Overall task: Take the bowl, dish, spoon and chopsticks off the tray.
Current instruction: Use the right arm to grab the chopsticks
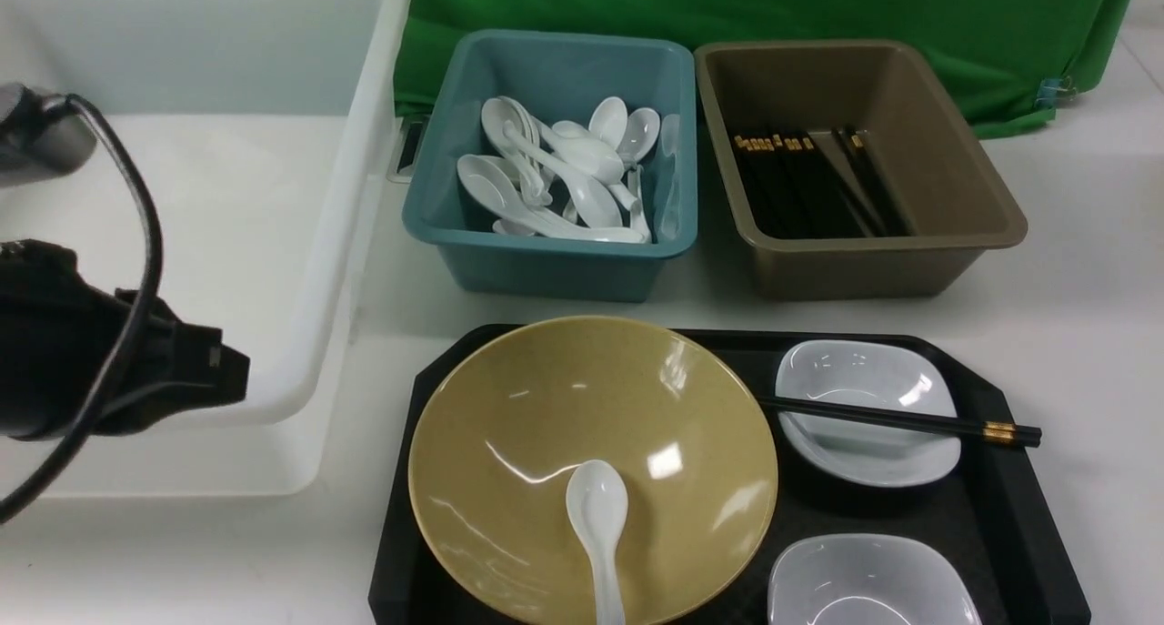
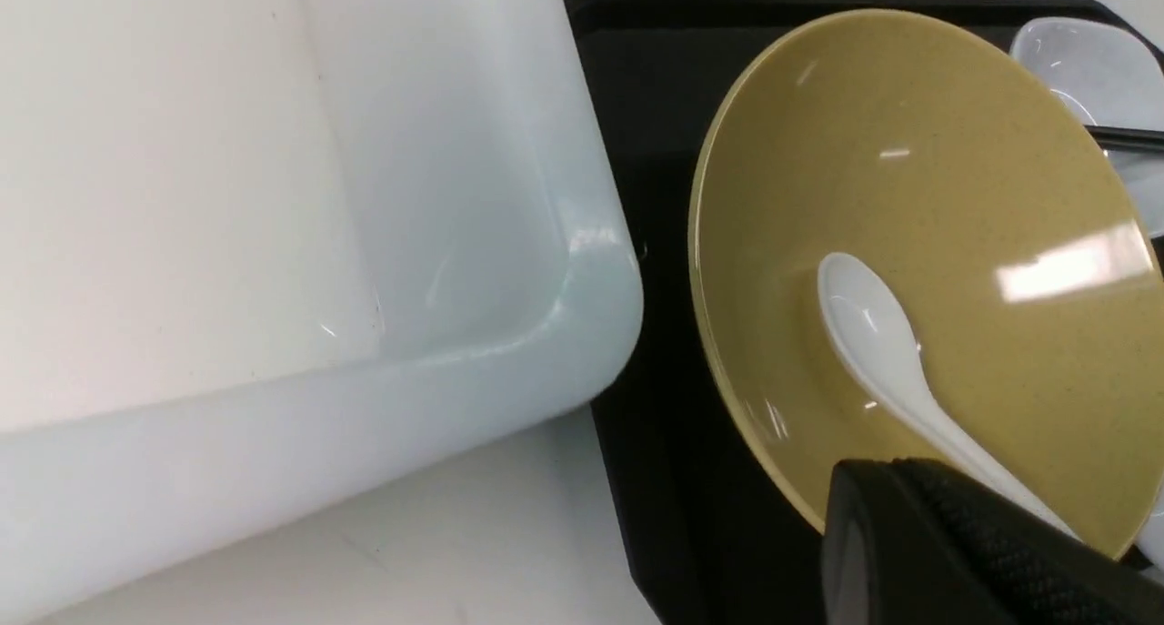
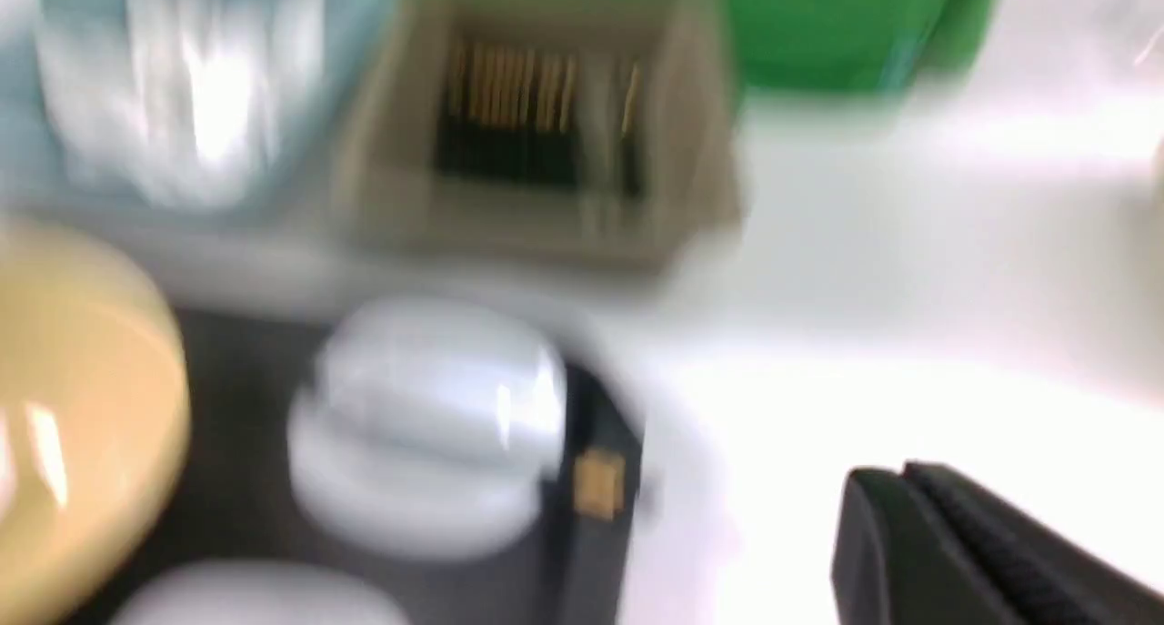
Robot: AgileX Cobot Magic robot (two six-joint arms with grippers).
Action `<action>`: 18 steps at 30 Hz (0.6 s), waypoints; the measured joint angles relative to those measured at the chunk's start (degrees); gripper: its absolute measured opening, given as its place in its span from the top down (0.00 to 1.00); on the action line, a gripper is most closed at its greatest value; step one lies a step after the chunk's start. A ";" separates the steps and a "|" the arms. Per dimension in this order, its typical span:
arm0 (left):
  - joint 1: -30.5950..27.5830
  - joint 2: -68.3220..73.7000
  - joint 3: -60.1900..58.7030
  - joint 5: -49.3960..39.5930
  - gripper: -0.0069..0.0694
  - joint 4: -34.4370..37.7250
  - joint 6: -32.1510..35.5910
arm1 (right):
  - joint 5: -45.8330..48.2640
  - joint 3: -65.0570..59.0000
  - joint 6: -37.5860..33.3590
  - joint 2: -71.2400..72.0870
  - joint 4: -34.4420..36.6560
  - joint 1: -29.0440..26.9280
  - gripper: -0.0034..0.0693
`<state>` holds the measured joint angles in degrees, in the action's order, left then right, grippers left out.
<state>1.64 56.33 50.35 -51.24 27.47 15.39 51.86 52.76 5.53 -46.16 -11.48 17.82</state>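
Note:
On the black tray sits the mustard-yellow bowl with the white spoon lying inside it. The black chopsticks rest across a pale dish; a second dish is nearer the front. My left gripper is shut and holds nothing; it hangs left of the tray, over the white tub's front corner. In the left wrist view the left gripper sits beside the bowl and spoon. The blurred right wrist view shows the right gripper shut, over bare table right of the tray.
A large white tub stands at the left. Behind the tray are a teal bin holding several white spoons and a brown bin holding several black chopsticks. A green cloth hangs at the back.

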 joint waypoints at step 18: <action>20.33 13.80 5.44 4.42 0.92 -5.15 -9.79 | 8.38 23.28 -41.07 -51.14 22.86 -4.73 0.55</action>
<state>21.97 70.13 55.80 -46.83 22.32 5.60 60.24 76.04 -35.54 -97.30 11.38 13.09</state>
